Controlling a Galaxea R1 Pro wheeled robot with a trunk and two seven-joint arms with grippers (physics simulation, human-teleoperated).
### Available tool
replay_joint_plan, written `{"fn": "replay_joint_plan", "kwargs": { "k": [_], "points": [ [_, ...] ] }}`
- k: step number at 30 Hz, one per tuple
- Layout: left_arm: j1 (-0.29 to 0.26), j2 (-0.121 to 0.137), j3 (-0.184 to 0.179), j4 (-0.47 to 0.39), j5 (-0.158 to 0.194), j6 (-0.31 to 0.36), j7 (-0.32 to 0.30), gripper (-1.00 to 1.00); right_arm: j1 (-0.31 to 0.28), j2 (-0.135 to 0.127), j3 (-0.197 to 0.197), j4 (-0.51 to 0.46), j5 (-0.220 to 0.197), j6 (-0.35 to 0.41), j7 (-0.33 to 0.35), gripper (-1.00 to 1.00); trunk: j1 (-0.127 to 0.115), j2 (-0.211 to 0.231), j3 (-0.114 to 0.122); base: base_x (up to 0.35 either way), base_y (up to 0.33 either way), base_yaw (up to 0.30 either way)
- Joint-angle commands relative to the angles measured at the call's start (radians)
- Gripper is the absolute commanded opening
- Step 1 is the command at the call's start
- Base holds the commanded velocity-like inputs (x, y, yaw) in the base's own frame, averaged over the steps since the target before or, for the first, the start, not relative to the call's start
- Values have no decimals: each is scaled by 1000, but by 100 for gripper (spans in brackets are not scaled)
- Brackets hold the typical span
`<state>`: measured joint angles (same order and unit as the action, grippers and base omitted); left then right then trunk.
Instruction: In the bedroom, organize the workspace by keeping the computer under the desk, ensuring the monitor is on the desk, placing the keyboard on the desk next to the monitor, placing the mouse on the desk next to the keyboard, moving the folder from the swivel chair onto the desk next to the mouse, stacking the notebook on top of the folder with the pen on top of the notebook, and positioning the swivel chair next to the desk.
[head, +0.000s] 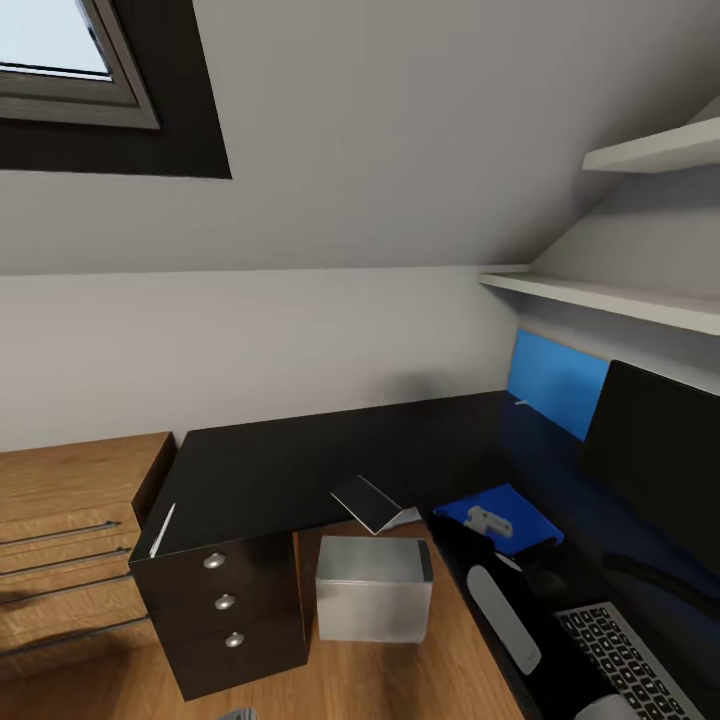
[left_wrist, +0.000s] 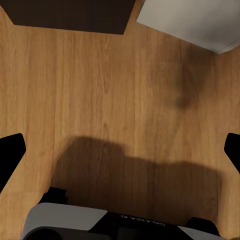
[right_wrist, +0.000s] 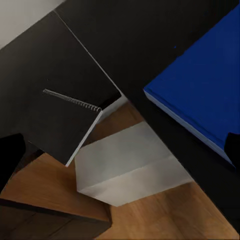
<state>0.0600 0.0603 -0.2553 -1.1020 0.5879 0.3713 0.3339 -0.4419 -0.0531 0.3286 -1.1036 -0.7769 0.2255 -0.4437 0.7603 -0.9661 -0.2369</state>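
**Mia:** Where is the notebook (right_wrist: 65, 107)?

**Sam:** It lies on the dark desk (head: 300, 460), right at the edge, and one corner sticks out over the grey computer box (right_wrist: 130, 167) on the wood floor (left_wrist: 115, 100). The right claw (right_wrist: 120, 150) is up above it, with its two black tips far apart and nothing between them.

**Mia:** And the blue folder (head: 497, 520)?

**Sam:** On the desk too, beside the notebook, with a small white thing (head: 488, 520) on top. The monitor (head: 655, 450) and keyboard (head: 630, 655) are near it.

**Mia:** The left claw (left_wrist: 120, 150)?

**Sam:** Spread wide over bare floor, holding nothing.
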Motion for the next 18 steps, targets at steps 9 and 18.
{"fn": "replay_joint_plan", "kwargs": {
  "k": [9,18],
  "points": [
    [0,1,2,-2,9,0,10,100,25,-1,8,-108,-18,33,-36,100,0,-1,-1,0,0,1],
    [0,3,4,-2,8,-1,10,100,38,2,31,-127,-37,28,-38,100,0,-1,-1,0,0,197]
  ]
}}
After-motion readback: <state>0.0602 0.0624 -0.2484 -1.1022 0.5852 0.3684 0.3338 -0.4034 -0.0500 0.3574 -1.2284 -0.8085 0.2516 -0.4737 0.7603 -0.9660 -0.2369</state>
